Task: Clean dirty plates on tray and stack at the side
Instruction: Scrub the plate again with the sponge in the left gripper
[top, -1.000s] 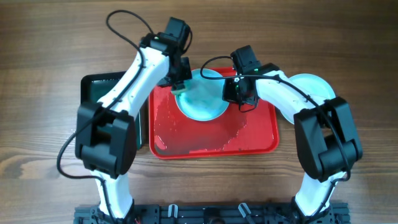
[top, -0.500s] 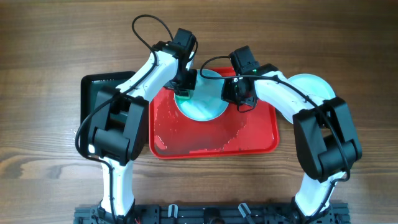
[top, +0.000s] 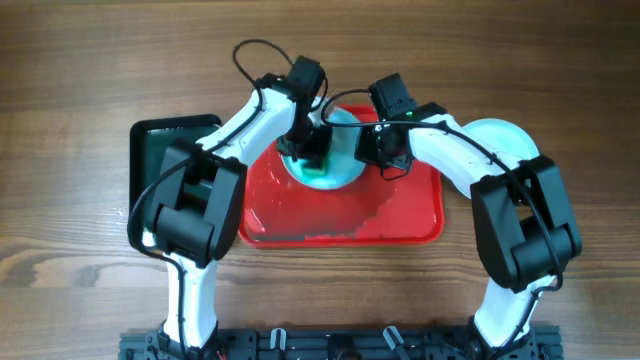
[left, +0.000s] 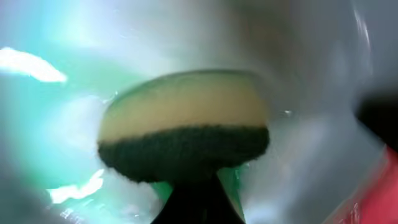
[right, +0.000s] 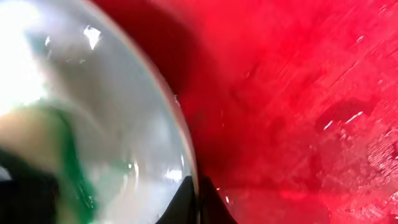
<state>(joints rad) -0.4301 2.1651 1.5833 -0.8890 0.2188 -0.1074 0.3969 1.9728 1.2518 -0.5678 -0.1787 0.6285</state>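
Observation:
A pale mint-blue dirty plate (top: 338, 160) is held tilted over the far part of the red tray (top: 340, 215). My right gripper (top: 385, 152) is shut on its right rim, seen in the right wrist view (right: 198, 186) with the plate (right: 93, 112) at left. My left gripper (top: 312, 150) is shut on a yellow sponge with a dark scrub side (left: 183, 134) and presses it on the plate's face (left: 311, 143). Green smear shows on the plate near the sponge. Another mint-blue plate (top: 500, 138) lies on the table right of the tray.
A smaller black tray (top: 160, 160) lies left of the red tray. The red tray's floor (right: 298, 93) is wet and streaked. Both arms reach above the tray's far half.
My left gripper has moved the sponge rightward from the plate's left rim onto its face. The right gripper and plate have stayed in place.

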